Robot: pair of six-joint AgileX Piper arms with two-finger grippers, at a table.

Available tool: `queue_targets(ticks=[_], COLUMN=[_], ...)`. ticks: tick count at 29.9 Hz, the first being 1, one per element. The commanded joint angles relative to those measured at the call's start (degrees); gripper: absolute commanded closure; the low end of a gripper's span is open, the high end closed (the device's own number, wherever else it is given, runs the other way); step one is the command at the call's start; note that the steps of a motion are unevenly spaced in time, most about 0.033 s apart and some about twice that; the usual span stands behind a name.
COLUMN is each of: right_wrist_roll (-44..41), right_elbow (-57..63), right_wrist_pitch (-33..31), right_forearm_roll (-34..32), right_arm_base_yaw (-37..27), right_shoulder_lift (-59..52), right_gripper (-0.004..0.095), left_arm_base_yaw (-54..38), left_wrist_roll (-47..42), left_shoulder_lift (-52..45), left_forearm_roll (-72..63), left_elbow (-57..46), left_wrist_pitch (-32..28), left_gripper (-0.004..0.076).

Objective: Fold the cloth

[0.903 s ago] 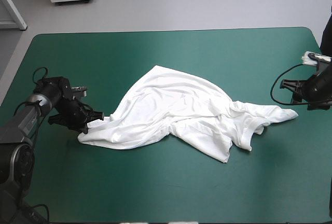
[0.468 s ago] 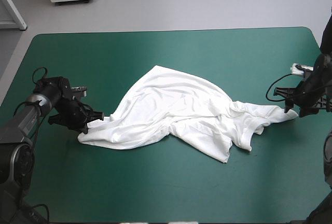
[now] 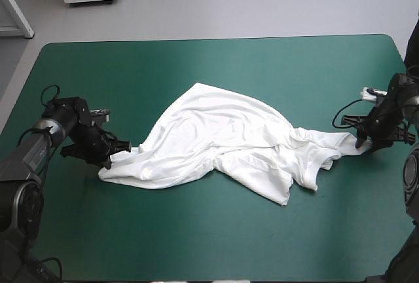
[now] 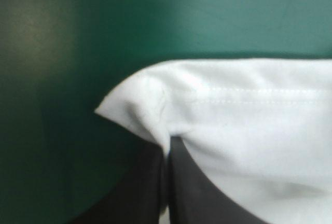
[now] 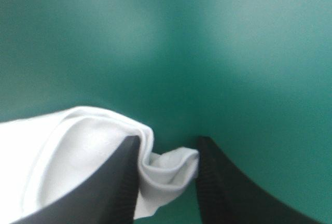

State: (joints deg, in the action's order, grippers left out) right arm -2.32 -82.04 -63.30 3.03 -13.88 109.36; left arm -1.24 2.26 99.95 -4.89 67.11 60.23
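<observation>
The white T-shirt (image 3: 222,142) lies crumpled and stretched out across the middle of the teal-green table. At its left end my left gripper (image 3: 112,154) is low on the table, shut on a hemmed corner. In the left wrist view the black fingers meet at the gripper (image 4: 168,141) with the T-shirt (image 4: 249,125) pinched between them. My right gripper (image 3: 362,144) is down at the shirt's right tip. In the right wrist view that gripper (image 5: 168,141) is open, with a small fold of the T-shirt (image 5: 67,151) lying between its fingers.
Bare teal-green cover (image 3: 216,67) surrounds the shirt on all sides. The table's right edge is close behind the right gripper.
The right gripper has come down and toward the shirt, from beside the table's right edge to the shirt's right tip. The left gripper and the shirt have not moved.
</observation>
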Motion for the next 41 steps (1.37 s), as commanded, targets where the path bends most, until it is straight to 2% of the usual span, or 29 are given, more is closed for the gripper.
queue_targets(ticks=[1, 2, 8, 18, 24, 34, 41], right_wrist_roll=[0.9, 1.2, 1.2, 3.1, 5.8, 6.8, 9.3], right_elbow=[-0.8, -0.8, -0.9, -5.8, -19.3, -45.8, -61.2], right_wrist_pitch=[-0.8, -0.8, -1.5, 0.0, -1.4, -5.4, -5.8], right_forearm_roll=[-0.3, 0.3, 2.4, 8.0, 13.4, 15.6, 19.0], right_arm_base_yaw=[0.3, 0.3, 0.3, 0.3, 0.3, 0.3, 0.3], right_shoulder_lift=[-1.3, -1.5, -7.3, -23.8, -27.3, -27.3, -27.3], right_gripper=[0.0882, 0.0918, 0.0925, 0.0925, 0.0924, 0.0924, 0.0924], left_arm_base_yaw=[0.0, 0.0, 0.0, 0.0, 0.0, 0.0, 0.0], left_wrist_roll=[0.0, 0.0, 0.1, 1.7, 2.9, 5.4, 7.3], left_shoulder_lift=[0.2, 0.2, -4.0, -14.7, -17.4, -17.5, -17.5], left_forearm_roll=[0.9, 0.9, -0.1, -0.7, -2.0, -8.8, -12.7], left_elbow=[0.1, 0.2, 2.7, 16.1, 30.5, 55.5, 70.7], left_wrist_pitch=[-7.3, -7.2, -5.8, -1.0, 1.0, 1.2, -0.3], left_gripper=[0.0746, 0.0746, 0.0746, 0.0746, 0.0746, 0.0746, 0.0746])
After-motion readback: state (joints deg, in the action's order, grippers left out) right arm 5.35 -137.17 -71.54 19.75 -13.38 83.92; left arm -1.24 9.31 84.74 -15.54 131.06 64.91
